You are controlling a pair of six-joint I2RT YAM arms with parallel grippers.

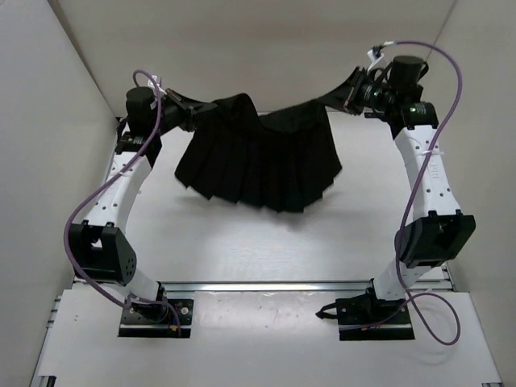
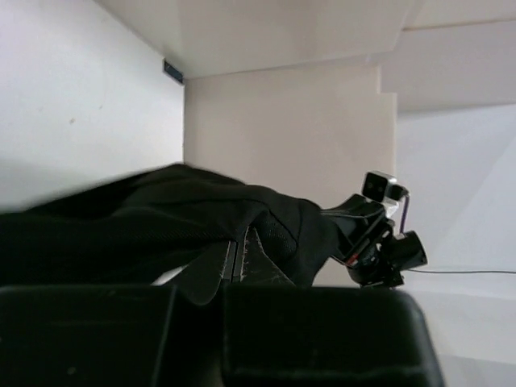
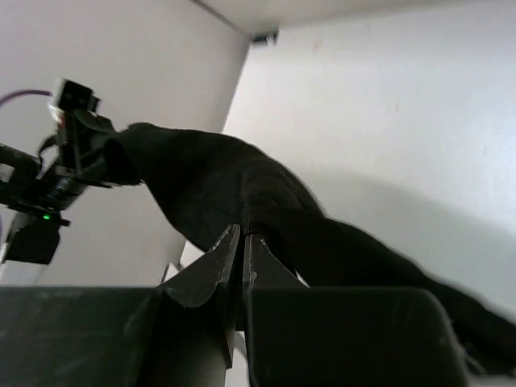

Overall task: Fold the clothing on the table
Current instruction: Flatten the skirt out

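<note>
While both arms reach toward the far side of the table (image 1: 242,250), the clothing (image 1: 258,165), a black pleated skirt, hangs stretched between them by its top edge. The left gripper (image 1: 189,107) is clenched on the left end of that edge and the right gripper (image 1: 345,95) on the right end. Each wrist view shows the jaws pressed together, with black fabric pinched at the tips and bunching just beyond them. Between the two grips the top edge sags in a shallow curve. Below it the pleats fan out toward the near side, the hem wider than the waist and uneven. A faint shadow lies on the table just near of the hem; whether the hem touches the surface cannot be told. White walls (image 1: 48,121) close in on the left, right and far sides, and both grippers sit near the far wall, the left arm's upper joint close to the left one. Purple cables (image 1: 76,218) loop outward from each arm toward the side walls. Bare table stretches from the hem to a metal rail (image 1: 266,285) running left to right on the near side. Just near of the rail, the arms' black mounting plates (image 1: 157,316) are bolted down.
</note>
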